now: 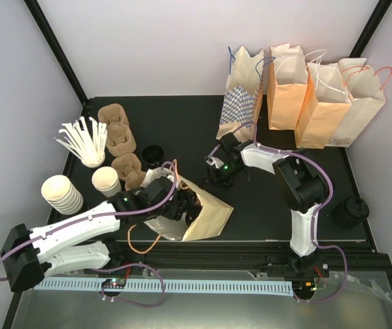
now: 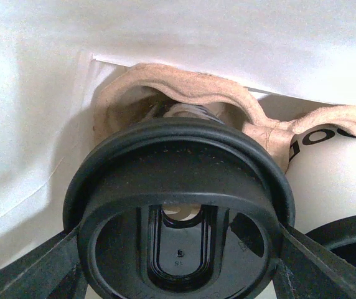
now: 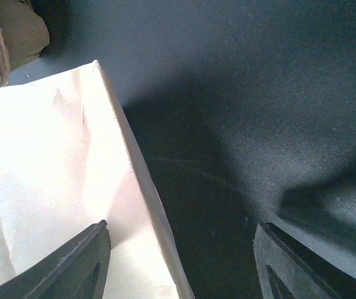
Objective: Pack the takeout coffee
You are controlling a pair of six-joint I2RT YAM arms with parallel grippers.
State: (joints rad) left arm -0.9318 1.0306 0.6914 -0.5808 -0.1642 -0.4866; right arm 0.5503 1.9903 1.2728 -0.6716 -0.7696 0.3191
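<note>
Black tabletop (image 1: pixel 182 130), tan paper bag (image 1: pixel 213 218) lying at six o'clock.
Left gripper (image 2: pixel 179 261) is clamping a round black plastic lid (image 2: pixel 178 156); right gripper (image 3: pixel 181 261) is gaping.

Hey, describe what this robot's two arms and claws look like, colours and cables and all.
The left arm and right arm both have smooth white shell links joined by chunky black joint housings. A thin purple cable loops along each arm from its base. The left claw and right claw are black, each with two flat, matte, wedge-like fingers. No markings are legible.

Black table (image 1: pixel 182 130): bags (image 1: pixel 288 96), cups (image 1: pixel 62 194), seemingly carriers (image 1: pixel 117 133).
</note>
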